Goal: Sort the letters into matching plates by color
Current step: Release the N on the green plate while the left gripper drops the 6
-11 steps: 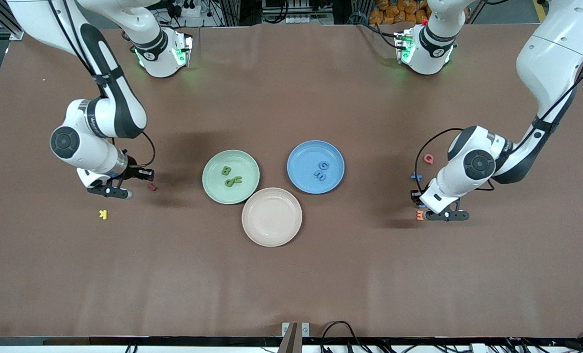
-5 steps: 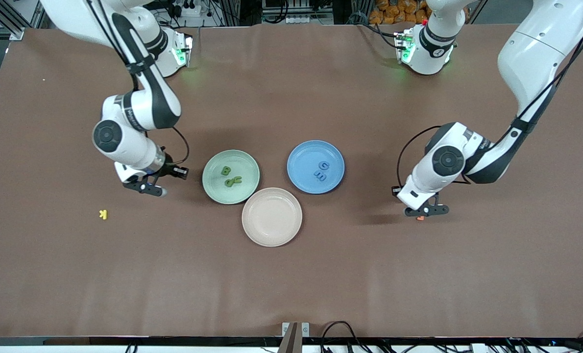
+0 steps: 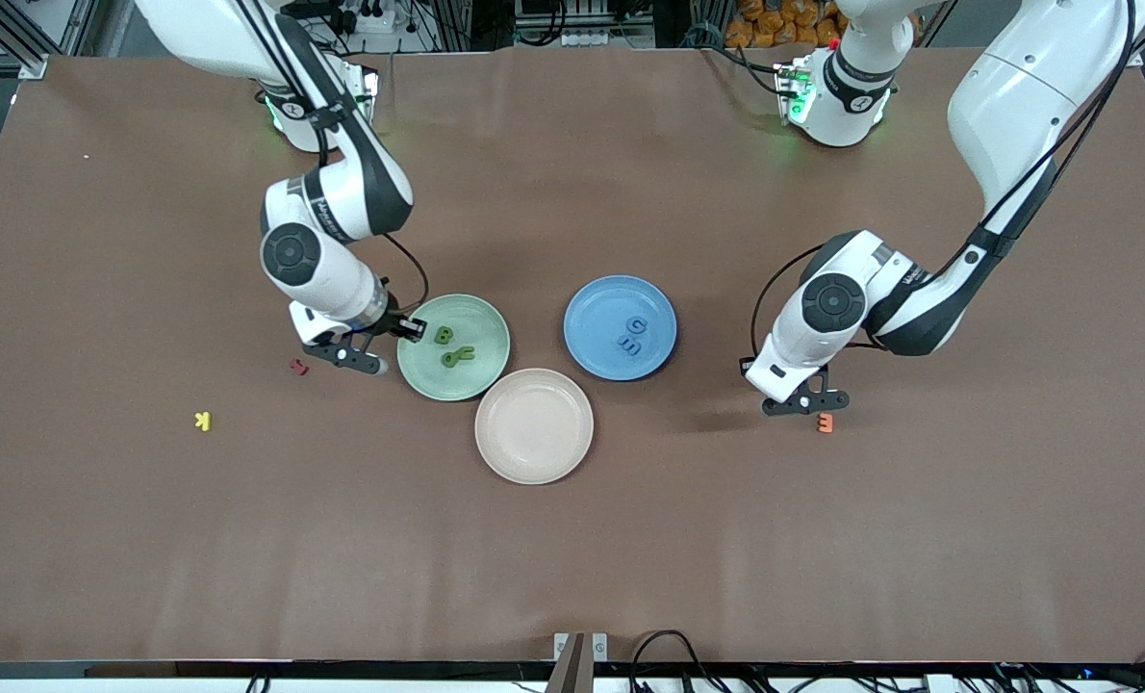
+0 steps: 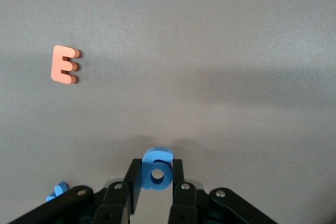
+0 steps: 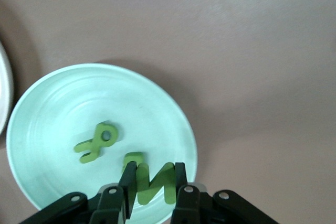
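Three plates sit mid-bench: the pink plate [image 3: 534,426] nearest the camera, then the green plate [image 3: 453,347] holding a B [image 3: 444,335] and another green letter [image 3: 458,357], and the blue plate [image 3: 620,327] with a G [image 3: 637,325] and a blue letter [image 3: 628,345]. A yellow K [image 3: 203,420], an orange E [image 3: 826,422] and a red letter [image 3: 296,365] lie loose. The left gripper [image 4: 156,177], over bare bench beside the E, has its jaws clamped on a blue letter [image 4: 156,167]. The right gripper [image 5: 152,184], over the green plate's rim, pinches a green N [image 5: 156,183].

- Table [image 3: 572,539]: matt brown covering, smooth, faintly creased.
- Green plate [image 5: 47,129]: smooth, slight sheen, faint rings.
- Blue letter [image 4: 156,167]: matt foam.
- Orange letter [image 4: 64,65]: matt foam.
- Arm shells [image 3: 1001,91]: glossy white plastic.
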Action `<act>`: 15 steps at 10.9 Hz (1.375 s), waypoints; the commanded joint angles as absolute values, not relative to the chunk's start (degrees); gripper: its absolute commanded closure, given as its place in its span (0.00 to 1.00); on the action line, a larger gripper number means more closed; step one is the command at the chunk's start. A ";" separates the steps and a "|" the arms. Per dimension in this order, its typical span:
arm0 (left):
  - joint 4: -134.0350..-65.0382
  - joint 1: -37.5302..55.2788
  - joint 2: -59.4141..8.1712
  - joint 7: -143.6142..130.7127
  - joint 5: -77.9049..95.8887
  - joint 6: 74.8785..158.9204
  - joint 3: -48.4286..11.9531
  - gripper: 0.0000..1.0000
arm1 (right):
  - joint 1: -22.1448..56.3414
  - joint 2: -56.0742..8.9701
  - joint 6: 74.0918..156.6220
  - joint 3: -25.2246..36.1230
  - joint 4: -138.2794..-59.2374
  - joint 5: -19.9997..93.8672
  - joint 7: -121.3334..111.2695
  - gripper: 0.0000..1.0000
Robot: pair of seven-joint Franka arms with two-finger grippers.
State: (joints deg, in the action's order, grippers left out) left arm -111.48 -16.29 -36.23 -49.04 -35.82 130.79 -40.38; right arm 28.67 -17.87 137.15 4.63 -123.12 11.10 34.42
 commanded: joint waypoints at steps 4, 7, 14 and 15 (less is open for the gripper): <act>-111.62 -11.18 -35.24 -58.43 -36.83 128.76 -40.08 1.00 | 31.11 -20.74 136.32 5.01 -119.00 12.31 37.00 0.01; -111.62 -8.18 -35.24 -64.23 -36.39 128.76 -40.08 1.00 | 31.03 -20.74 136.32 5.10 -118.92 12.22 36.65 0.00; -107.85 -0.10 -35.68 -72.41 -29.64 128.58 -40.08 1.00 | 29.27 -18.38 132.64 8.86 -118.57 11.69 27.36 0.00; -107.32 1.39 -35.86 -73.55 -28.92 128.58 -40.08 1.00 | 28.92 -18.20 130.63 10.18 -117.69 11.60 24.03 0.00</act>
